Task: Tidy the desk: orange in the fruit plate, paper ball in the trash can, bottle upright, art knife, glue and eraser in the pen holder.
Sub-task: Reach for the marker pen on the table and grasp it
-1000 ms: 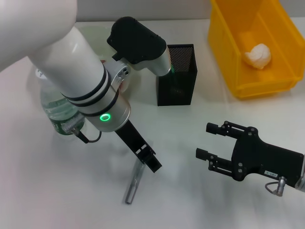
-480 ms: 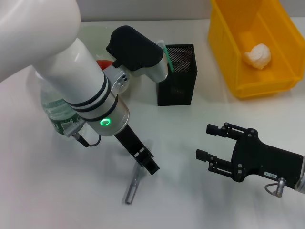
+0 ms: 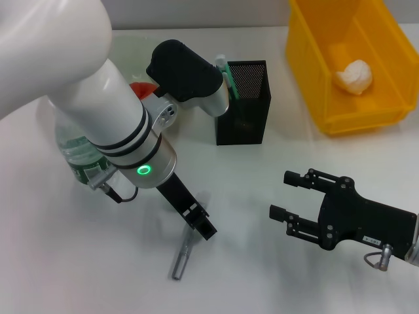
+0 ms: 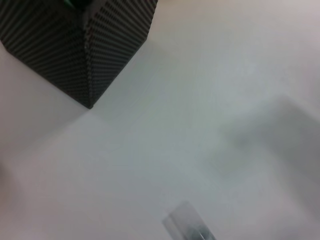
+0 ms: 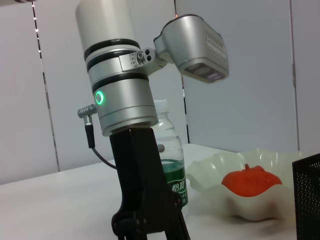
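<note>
Since a second ago, the left gripper (image 3: pixel 201 224) has come down slightly over the glue (image 3: pixel 182 252), which lies on the desk (image 3: pixel 78 261) in front of the pen holder (image 3: pixel 242 101); its fingers are parted. Glue pickup seems in hand: next, descend and close. The right gripper (image 3: pixel 288 195) waits open, empty, nearer than the holder.

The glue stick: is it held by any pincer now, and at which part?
No. The left pincer is at the upper end of the glue stick, which lies on the desk. The right pincer is open and empty.
</note>
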Controlling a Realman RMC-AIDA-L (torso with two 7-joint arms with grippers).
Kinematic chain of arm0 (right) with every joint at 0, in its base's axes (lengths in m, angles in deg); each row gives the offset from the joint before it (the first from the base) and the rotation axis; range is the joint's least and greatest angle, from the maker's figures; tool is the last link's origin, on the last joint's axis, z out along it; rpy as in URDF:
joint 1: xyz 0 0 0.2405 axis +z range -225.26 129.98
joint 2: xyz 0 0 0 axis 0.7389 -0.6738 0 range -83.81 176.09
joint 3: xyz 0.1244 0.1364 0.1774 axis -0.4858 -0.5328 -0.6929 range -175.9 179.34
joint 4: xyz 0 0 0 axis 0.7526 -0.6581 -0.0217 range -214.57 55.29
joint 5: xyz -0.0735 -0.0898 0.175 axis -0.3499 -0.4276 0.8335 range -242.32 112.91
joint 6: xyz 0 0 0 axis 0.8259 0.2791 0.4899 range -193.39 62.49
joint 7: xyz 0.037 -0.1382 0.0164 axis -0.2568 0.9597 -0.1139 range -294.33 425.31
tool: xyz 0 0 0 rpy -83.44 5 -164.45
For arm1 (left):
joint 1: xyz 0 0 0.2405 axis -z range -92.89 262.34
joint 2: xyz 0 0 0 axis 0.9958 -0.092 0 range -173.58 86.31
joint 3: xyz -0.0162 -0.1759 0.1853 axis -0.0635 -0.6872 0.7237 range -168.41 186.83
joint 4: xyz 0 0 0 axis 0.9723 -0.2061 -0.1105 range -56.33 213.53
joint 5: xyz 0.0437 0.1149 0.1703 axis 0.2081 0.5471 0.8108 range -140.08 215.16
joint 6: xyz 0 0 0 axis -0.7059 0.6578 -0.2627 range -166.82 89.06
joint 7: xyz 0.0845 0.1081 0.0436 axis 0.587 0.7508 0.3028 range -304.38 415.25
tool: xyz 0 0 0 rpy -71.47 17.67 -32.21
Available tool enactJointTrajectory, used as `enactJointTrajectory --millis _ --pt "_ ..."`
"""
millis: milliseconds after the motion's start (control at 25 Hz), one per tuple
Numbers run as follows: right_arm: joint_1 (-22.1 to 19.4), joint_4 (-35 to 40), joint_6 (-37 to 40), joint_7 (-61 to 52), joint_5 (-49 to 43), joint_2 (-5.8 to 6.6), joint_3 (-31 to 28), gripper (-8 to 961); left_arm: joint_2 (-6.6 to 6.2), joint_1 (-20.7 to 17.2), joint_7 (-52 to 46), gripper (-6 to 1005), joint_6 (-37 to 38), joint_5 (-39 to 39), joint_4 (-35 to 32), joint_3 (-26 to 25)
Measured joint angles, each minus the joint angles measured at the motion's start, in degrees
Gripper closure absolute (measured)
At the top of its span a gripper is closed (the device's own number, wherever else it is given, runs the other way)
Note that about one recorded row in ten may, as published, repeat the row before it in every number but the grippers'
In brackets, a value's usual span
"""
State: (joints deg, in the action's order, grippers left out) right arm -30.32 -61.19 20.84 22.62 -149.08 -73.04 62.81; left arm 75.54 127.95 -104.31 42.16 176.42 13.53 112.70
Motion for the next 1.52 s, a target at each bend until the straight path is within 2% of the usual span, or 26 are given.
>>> enactJointTrajectory --millis 640,840,1280,1520 --pt "-0.01 0.0 0.01 -0.26 0.01 0.0 -0.01 286 0.0 0.1 0.66 325 -1.15 -0.08 1.28 0.13" --pt "0.06 0.0 -0.07 -0.24 0.01 0.0 0.02 285 0.0 0.1 0.67 486 -1.19 0.06 1.25 0.13" --pt "0.22 0.0 -0.67 -0.31 0.01 0.0 0.16 285 0.0 0.27 0.69 487 -2.23 0.3 1.48 0.15" --pt "0.14 0.0 -0.69 -0.34 0.01 0.0 0.12 286 0.0 0.28 0.74 531 -2.53 0.34 1.53 0.22"
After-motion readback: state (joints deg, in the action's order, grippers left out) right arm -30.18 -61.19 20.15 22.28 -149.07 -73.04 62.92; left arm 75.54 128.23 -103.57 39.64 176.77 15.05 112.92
